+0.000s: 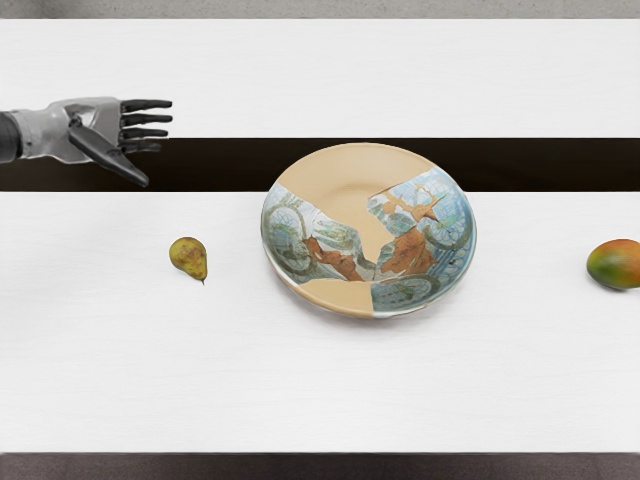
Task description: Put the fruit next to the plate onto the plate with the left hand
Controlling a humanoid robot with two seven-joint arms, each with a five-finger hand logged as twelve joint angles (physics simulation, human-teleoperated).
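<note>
A small yellow-brown pear (188, 258) lies on the white table, a short way left of the plate. The plate (330, 170) is round, tan with blue and rust patterns, and nothing lies on it. My left hand (128, 133) comes in from the left edge and hovers up and to the left of the pear, well apart from it. Its fingers are stretched out to the right, the thumb angles down, and it holds nothing. The right arm does not show.
A mango (614, 264), orange and green, lies at the table's right edge, far from the plate. A dark gap (560, 165) runs across the scene behind the plate, with another white surface (400, 75) beyond it.
</note>
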